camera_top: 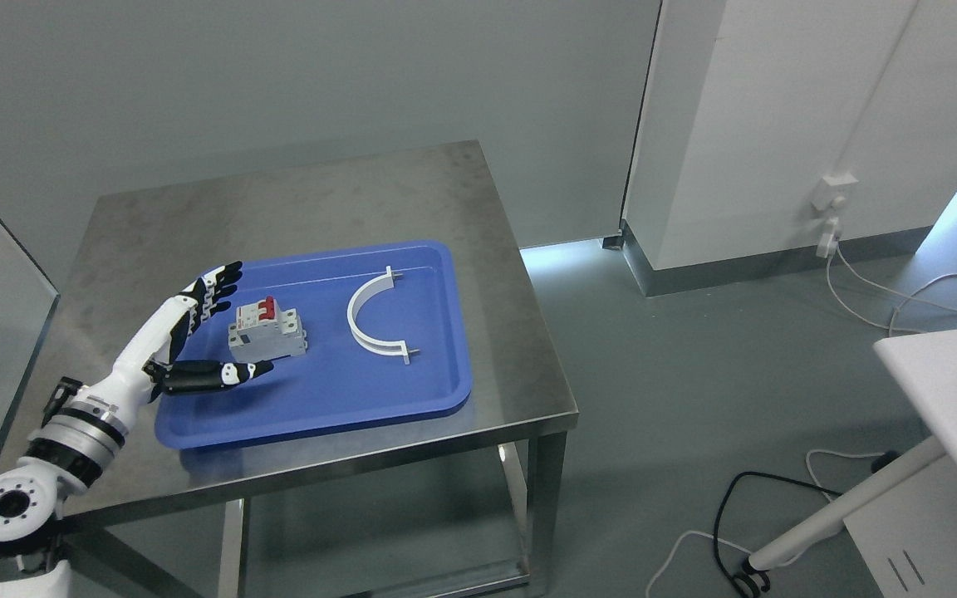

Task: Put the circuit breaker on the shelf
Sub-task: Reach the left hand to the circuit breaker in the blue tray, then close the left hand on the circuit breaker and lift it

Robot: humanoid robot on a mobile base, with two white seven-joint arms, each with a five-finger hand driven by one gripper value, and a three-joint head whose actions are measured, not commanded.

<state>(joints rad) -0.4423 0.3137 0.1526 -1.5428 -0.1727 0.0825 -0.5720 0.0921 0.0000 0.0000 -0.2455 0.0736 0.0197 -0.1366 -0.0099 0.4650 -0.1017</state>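
Head view: circuit breaker (267, 330) lies on blue tray (412, 390) on worktop (321, 191), w/ long axis roughly left-right. Left robot hand (213, 332) is just left of it, fingers (214, 291) behind, thumb in front, spread apart, holding nothing yet. Forearm low, angled in from lower left. Right arm not visible.

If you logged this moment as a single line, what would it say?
phase: reaching | left hand: open beside circuit breaker, not gripping | breaker: on blue tray | also there: white curved clamp | right hand: unseen
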